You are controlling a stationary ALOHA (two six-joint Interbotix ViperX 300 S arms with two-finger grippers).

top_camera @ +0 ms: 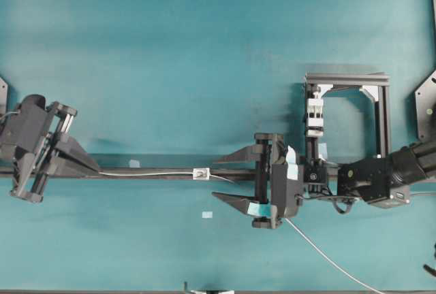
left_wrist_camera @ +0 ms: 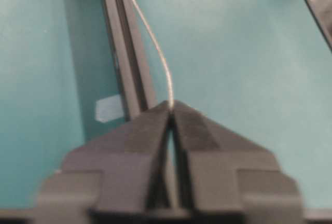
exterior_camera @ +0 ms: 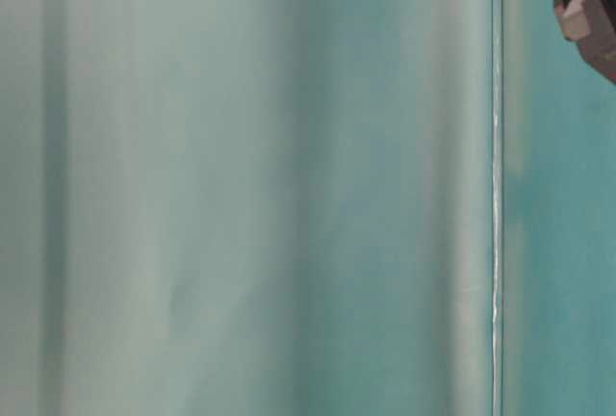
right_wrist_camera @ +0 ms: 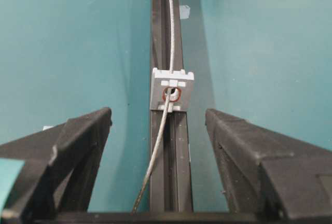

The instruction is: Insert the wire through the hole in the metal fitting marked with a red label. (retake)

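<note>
In the left wrist view, closest to the lens, the left gripper (left_wrist_camera: 171, 106) has its two black fingers (left_wrist_camera: 140, 136) pressed together, pinching the wire (left_wrist_camera: 155, 42) right at their tips. From that pinch the thin silvery strand rises and bends away along the black rail (left_wrist_camera: 127, 53), with a pale tape square (left_wrist_camera: 110, 108) lying on the teal table (left_wrist_camera: 244, 68) just beside the rail.

In the right wrist view, the right gripper (right_wrist_camera: 158, 112) stands with its fingers (right_wrist_camera: 78, 146) wide apart, one on each side of the rail and touching nothing. Between them and a little beyond sits the metal fitting (right_wrist_camera: 171, 90) — a small whitish square mounted on the rail, with a red ring around the hole (right_wrist_camera: 171, 94). The wire passes through that hole: it comes up from the near side, enters the opening, and runs on straight along the rail beyond.

From overhead, the wire stretches from the left gripper (top_camera: 97, 169) on the left to the fitting (top_camera: 201, 173) mid-table, the open right gripper (top_camera: 221, 182) just beyond it. Farther right stands a white clamp block (top_camera: 314, 117) inside a black frame (top_camera: 381, 110).

The table-level view is blurred — only a dark arm part shows in its top-right corner.
</note>
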